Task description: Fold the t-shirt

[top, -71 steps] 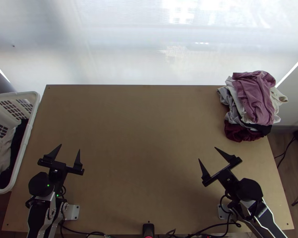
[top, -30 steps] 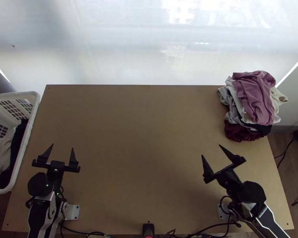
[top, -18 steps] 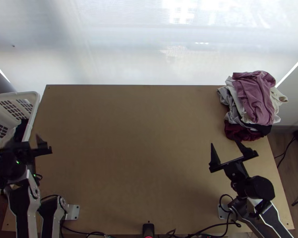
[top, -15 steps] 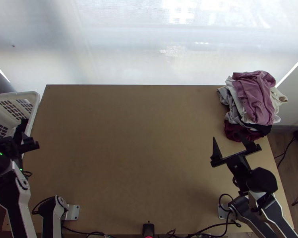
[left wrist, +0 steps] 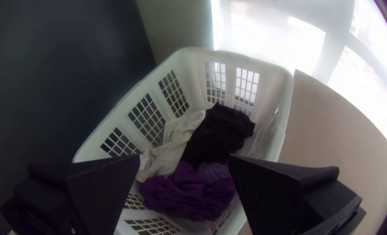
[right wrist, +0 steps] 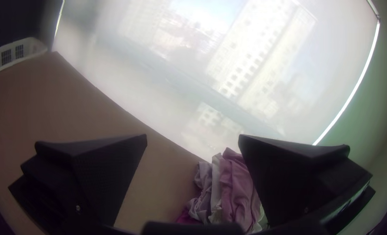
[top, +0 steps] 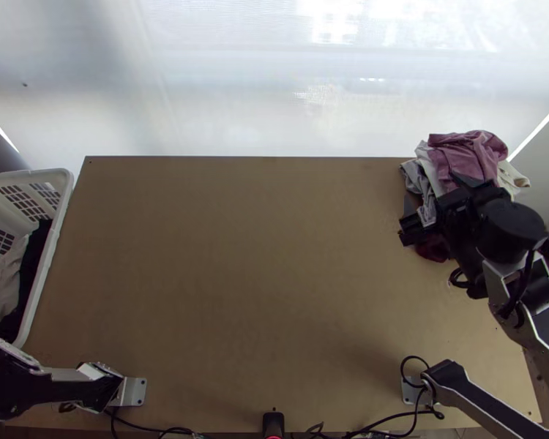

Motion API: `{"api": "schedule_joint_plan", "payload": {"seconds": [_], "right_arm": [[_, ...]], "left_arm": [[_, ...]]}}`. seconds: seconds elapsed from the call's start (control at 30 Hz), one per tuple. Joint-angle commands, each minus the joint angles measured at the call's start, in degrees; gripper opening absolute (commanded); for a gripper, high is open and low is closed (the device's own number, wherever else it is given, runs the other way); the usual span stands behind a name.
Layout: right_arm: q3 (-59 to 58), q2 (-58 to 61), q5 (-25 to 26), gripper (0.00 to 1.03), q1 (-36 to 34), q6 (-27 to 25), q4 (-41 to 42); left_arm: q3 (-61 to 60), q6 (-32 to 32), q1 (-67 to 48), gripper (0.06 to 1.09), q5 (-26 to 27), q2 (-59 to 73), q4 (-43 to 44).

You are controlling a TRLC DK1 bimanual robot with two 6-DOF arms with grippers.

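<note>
T-shirt pile now beneath right claw

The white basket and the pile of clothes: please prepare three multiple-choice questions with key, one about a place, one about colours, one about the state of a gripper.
1. Where on the table is the clothes pile?
A) far left corner
B) far right corner
C) middle of near edge

2. Which colours are the cloths in the basket?
A) white, black, purple
B) green, orange, yellow
C) red, blue, pink

3. How is the left gripper?
A) shut on cloth
B) shut, empty
C) open

1 B: the top view shows it there.
2 A: all three colours lie bunched inside.
3 C: a wide gap separates its fingers.
</note>
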Motion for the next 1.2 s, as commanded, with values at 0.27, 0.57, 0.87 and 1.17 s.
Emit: {"api": "schedule_joint_plan", "payload": {"seconds": [0.27, 0.57, 0.87, 1.17], "right_arm": [[37.6, 23.8, 0.7, 0.98, 2.4, 14.5, -30.8], [37.8, 24.4, 0.8, 0.98, 2.6, 14.2, -34.0], [42.0, 27.2, 1.7, 0.98, 2.6, 13.9, -37.3], [43.5, 29.3, 2.4, 0.98, 2.7, 13.2, -38.3]], "left_arm": [[25.0, 13.7, 3.8, 1.04, 3.4, 40.1, -4.6], [43.5, 19.5, 4.3, 1.03, 3.0, 59.2, -4.5], [66.7, 20.1, 3.2, 1.03, 1.7, 77.2, -11.3], [66.9, 22.0, 0.4, 0.98, 1.7, 80.3, -13.8]]}}
